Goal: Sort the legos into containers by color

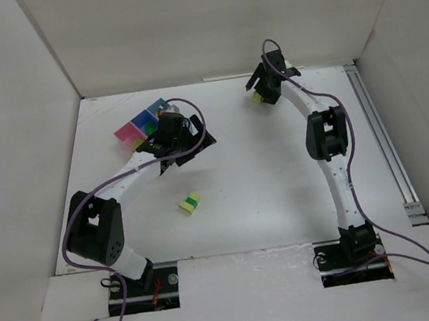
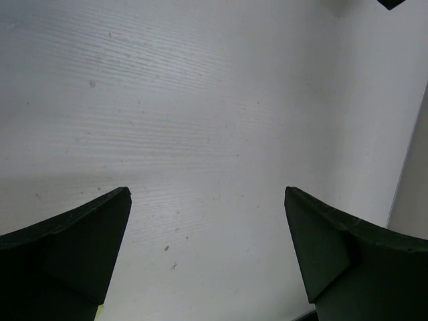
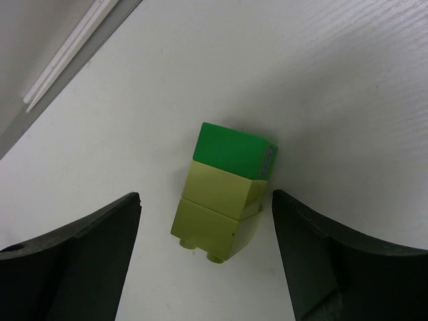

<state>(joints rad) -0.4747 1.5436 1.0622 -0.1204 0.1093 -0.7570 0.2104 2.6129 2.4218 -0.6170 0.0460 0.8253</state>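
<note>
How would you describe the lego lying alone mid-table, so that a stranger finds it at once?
On the white table, look near its middle. A small pale yellow lego with a green band lies there. The other loose stack sits far back at the right end effector; this one lies alone.

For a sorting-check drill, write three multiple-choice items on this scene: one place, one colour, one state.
1. On the table, the striped brick lies: A at the far edge; B near the middle; C at the left edge.
2. Between the right fingers, the brick stack has a far-end block that is: A green; B orange; C blue.
3. The left fingers are: A shut on a brick; B shut, empty; C open, empty.
Key: B, it sits alone on open tabletop; A, green caps two lime blocks; C, only bare table shows between them.
</note>
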